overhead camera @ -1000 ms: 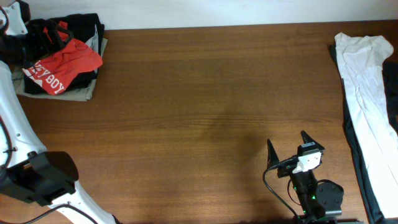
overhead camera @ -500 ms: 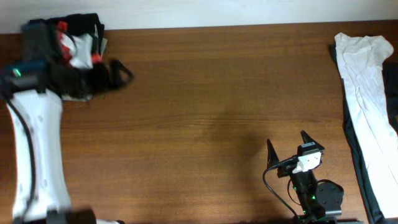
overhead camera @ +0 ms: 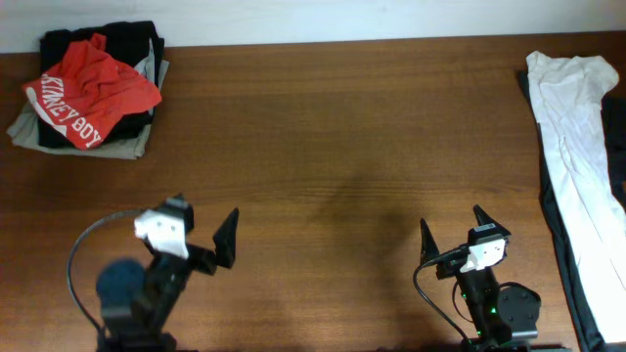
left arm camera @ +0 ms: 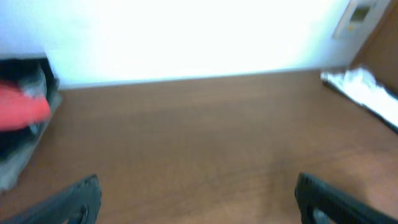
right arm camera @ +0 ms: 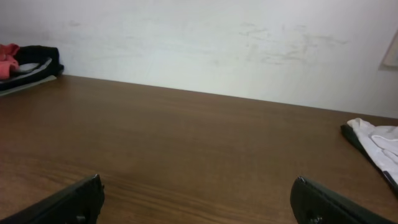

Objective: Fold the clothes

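Jaws on both arms stand wide open, empty, high above the surface point(overhead camera: 333, 147). Shirt point(overhead camera: 90, 90) lies bunched atop a dark stack point(overhead camera: 132, 39) at the far left corner, with no clear long axis. It is well apart, ahead and left of the left arm point(overhead camera: 161, 279), which is much nearer than the right arm point(overhead camera: 479, 284).

— Is any lettering to be read?
— Only on the red-orange T-shirt point(overhead camera: 98, 83), at the far left corner of the desk point(overhead camera: 342, 147). White arched capitals are printed there. "BOY" is made out, and the creased word before it seems to end in "EY".
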Available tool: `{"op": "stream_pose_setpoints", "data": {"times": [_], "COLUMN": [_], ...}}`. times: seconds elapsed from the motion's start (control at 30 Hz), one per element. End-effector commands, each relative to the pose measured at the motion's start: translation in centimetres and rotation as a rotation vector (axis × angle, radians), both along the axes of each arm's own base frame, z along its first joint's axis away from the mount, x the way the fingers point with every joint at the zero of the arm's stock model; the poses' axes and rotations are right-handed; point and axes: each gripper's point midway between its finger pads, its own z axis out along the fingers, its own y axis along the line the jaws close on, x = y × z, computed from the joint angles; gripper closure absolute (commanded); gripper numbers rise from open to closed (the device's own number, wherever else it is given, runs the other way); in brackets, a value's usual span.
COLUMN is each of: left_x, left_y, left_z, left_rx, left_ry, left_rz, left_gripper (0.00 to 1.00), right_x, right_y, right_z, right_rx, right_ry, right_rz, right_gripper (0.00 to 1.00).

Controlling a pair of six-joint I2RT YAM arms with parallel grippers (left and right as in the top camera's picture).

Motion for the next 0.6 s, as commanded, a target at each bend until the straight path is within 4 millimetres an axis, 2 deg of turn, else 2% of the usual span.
{"op": "stream_pose_setpoints", "data": {"times": [0.0,0.1,0.2,0.23,0.37,0.47,0.57], "left_x": [-0.9,-1.2,-1.6,-1.4,-1.1,-1.1,-1.1], "left_y": [0.8,2.7,3.5,3.9,5.8,7.5,7.4], "left_z": [-0.5,-0.5,-1.7,-2.6,-4.2,-7.5,-7.4], "left_rx": [0.013,0.026,0.032,0.033,0.042,0.062,0.063], "left_ry": [-0.18,-0.321,-0.374,-0.347,-0.276,-0.141,-0.144], "left_rz": [0.047,0.145,0.185,0.205,0.314,0.409,0.411], "left_gripper": [0.01,0.01,0.01,0.01,0.01,0.01,0.01], "right_x": [0.0,0.0,0.0,0.0,0.0,0.0,0.0], "right_y": [-0.1,-0.1,-0.1,-0.1,-0.1,-0.1,-0.1], "right_z": [-0.3,-0.3,-0.3,-0.3,-0.3,-0.3,-0.3], "right_rx": [-0.004,-0.004,-0.004,-0.004,-0.004,-0.004,-0.004], "right_ry": [0.005,0.005,0.005,0.005,0.005,0.005,0.005], "right_rz": [-0.007,-0.007,-0.007,-0.007,-0.007,-0.007,-0.007], "right_gripper": [0.01,0.01,0.01,0.01,0.01,0.01,0.01]}}
